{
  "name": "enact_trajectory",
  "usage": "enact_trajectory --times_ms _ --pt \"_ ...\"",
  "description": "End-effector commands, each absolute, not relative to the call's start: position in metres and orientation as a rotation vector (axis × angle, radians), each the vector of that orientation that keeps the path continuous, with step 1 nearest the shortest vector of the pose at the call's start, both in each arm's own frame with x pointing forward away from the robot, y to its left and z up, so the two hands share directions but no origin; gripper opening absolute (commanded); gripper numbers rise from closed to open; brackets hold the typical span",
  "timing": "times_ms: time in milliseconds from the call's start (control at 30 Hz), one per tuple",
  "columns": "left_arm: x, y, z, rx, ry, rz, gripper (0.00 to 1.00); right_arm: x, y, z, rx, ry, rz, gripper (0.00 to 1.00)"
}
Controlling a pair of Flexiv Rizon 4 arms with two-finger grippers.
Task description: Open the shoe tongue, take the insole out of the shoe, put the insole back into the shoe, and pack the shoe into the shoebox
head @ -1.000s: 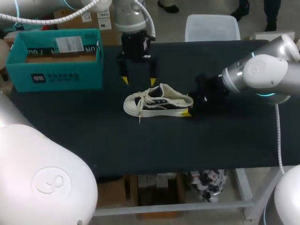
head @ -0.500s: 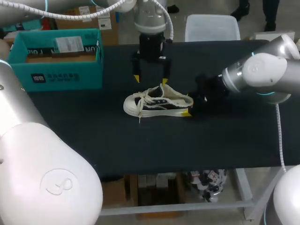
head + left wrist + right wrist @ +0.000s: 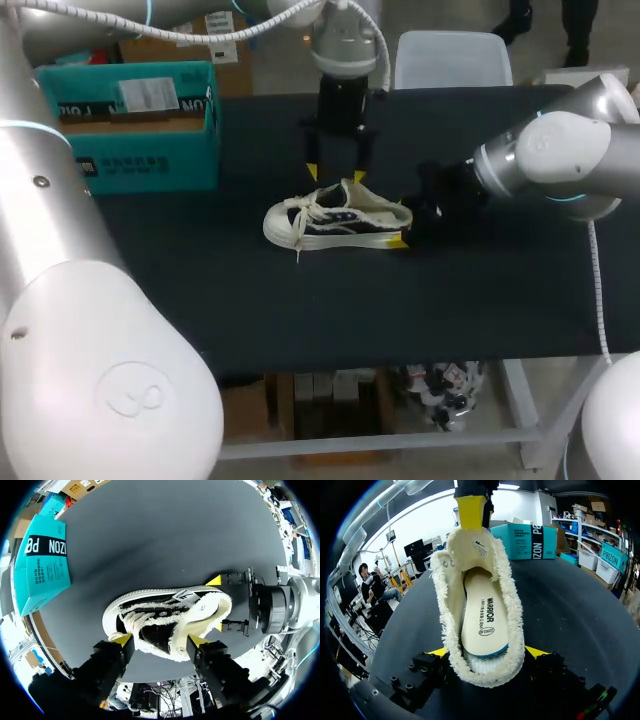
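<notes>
Shoe (image 3: 335,220) sat upright on bench (image 3: 200,290), right gripper (image 3: 487,652) clamped its heel, left gripper (image 3: 160,640) hung partly open just above it, empty, insole (image 3: 482,615) lay inside.

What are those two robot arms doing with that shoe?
They are working on a shoe on the black table. The right gripper is shut on the shoe's heel. The left gripper hovers open just above the shoe's opening, near the tongue. The insole is inside the shoe, and the teal shoebox sits at the table's far left corner.
</notes>
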State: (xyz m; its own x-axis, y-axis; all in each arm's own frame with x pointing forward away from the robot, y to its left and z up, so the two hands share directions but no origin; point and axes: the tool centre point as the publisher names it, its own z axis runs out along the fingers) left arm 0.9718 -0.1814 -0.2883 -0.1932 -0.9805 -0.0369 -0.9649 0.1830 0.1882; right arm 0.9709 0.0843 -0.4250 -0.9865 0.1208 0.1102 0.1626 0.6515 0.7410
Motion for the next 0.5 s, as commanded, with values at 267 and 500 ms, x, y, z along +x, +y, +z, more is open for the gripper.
enact_trajectory --times_ms 267,500 --pt "0.98 -0.184 -0.301 1.905 -2.266 -0.383 0.44 0.97 0.084 -0.429 -0.24 -2.809 -1.273 0.0" --pt "0.981 -0.184 -0.307 1.885 -2.238 -0.401 0.0 0.97 0.084 -0.429 -0.24 -2.809 -1.273 0.0"
